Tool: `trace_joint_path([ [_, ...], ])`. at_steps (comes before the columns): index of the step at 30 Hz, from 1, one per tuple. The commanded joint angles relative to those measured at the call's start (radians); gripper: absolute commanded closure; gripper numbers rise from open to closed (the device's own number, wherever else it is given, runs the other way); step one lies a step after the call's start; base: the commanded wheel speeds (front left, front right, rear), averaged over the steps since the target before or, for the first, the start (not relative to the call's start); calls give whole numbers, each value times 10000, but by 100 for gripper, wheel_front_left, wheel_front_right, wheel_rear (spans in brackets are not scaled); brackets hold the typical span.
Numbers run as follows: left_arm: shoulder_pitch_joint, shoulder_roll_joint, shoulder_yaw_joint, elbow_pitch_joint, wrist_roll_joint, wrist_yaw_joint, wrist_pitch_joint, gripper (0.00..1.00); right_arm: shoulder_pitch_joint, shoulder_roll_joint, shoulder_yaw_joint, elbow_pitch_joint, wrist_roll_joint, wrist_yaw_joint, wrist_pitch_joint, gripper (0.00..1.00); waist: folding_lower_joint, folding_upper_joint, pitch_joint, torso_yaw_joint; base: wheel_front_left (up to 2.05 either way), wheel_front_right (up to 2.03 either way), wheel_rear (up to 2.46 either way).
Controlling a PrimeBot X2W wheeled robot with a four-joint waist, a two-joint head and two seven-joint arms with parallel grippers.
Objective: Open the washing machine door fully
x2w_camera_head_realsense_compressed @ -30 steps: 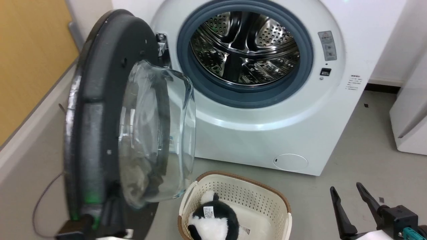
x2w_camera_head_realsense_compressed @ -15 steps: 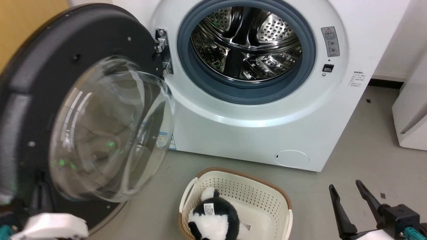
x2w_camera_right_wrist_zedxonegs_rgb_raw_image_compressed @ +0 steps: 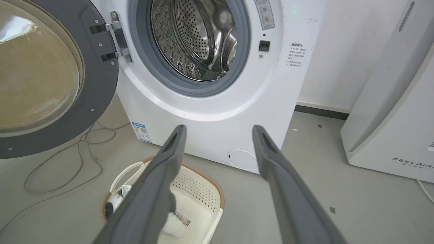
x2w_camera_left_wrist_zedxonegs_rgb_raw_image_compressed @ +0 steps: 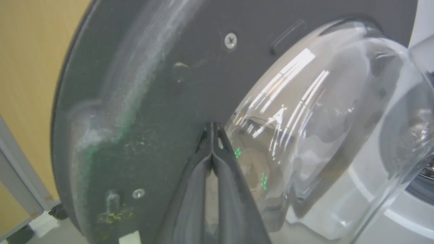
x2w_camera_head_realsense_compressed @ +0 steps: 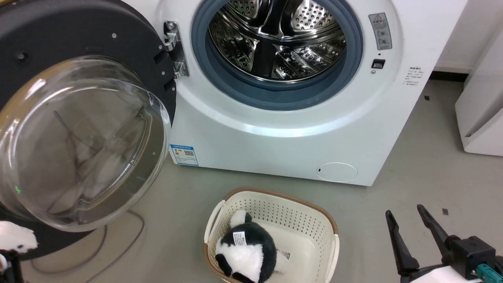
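The washing machine door (x2w_camera_head_realsense_compressed: 78, 31) is swung wide to the left on its metal hinge (x2w_camera_head_realsense_compressed: 173, 47), its inner side and clear glass bowl (x2w_camera_head_realsense_compressed: 78, 141) facing me. The white washing machine (x2w_camera_head_realsense_compressed: 275, 137) shows its grey-gasketed steel drum mouth (x2w_camera_head_realsense_compressed: 275, 39) uncovered, with a blue label (x2w_camera_head_realsense_compressed: 183, 154) at its lower left corner. My left gripper (x2w_camera_left_wrist_zedxonegs_rgb_raw_image_compressed: 212, 124) is shut, its tips against the door's dark inner face (x2w_camera_left_wrist_zedxonegs_rgb_raw_image_compressed: 152, 84) beside the glass. A pale piece of my left arm (x2w_camera_head_realsense_compressed: 11, 239) shows below the door. My right gripper (x2w_camera_head_realsense_compressed: 404, 211) hangs open over the floor, away from the door (x2w_camera_right_wrist_zedxonegs_rgb_raw_image_compressed: 101, 84).
A cream basket (x2w_camera_head_realsense_compressed: 275, 196) holding a panda plush (x2w_camera_head_realsense_compressed: 243, 251) sits on the floor before the machine. A grey cable (x2w_camera_head_realsense_compressed: 118, 243) loops under the door. A white FEELBAIR appliance (x2w_camera_right_wrist_zedxonegs_rgb_raw_image_compressed: 390, 118) stands at the right. A yellow wall (x2w_camera_left_wrist_zedxonegs_rgb_raw_image_compressed: 27, 67) lies behind the door.
The door has swung from nearly edge-on to wide open on the left, uncovering the blue label. The head camera has shifted a little. The right gripper has stayed put.
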Motion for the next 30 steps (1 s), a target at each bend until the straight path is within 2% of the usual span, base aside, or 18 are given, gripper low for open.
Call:
trace_joint_path([
  [1,-269,136,216,227,115,-161,-51,100,-166,36,-17,11,28,8,-92,0,0,-1,44,12,0,0,0],
  [7,-650,199,521,825,591,-655,-53,100,-202,36,-129,161,138,8,-161,0,0,-1,17,122,0,0,0],
  [12,-498,63,584,1022,1033,-838,-54,100,-209,36,-58,367,250,8,-263,0,0,-1,-196,132,0,0,0],
  [15,-83,-218,553,787,1297,-855,-54,100,-186,36,-33,506,344,8,-312,0,0,-1,-357,101,0,0,0],
  [20,1003,-1004,419,-55,1464,-671,-50,100,-109,36,-58,676,385,8,-389,0,0,-1,-571,77,0,0,0],
  [21,1256,-1217,327,-251,1416,-640,35,75,-97,36,-63,698,389,8,-397,0,0,-1,-595,79,0,0,0],
  [22,1434,-1358,268,-483,1385,-603,100,35,-88,36,-85,708,389,8,-409,0,0,-1,-619,101,0,0,0],
  [23,1587,-1467,196,-754,1395,-555,145,0,-77,36,-111,715,393,8,-416,0,0,-1,-647,129,0,0,0],
  [30,2668,-1913,-614,-2827,1984,-89,665,0,-82,36,-89,714,266,8,-402,0,0,-1,-838,109,0,0,0],
])
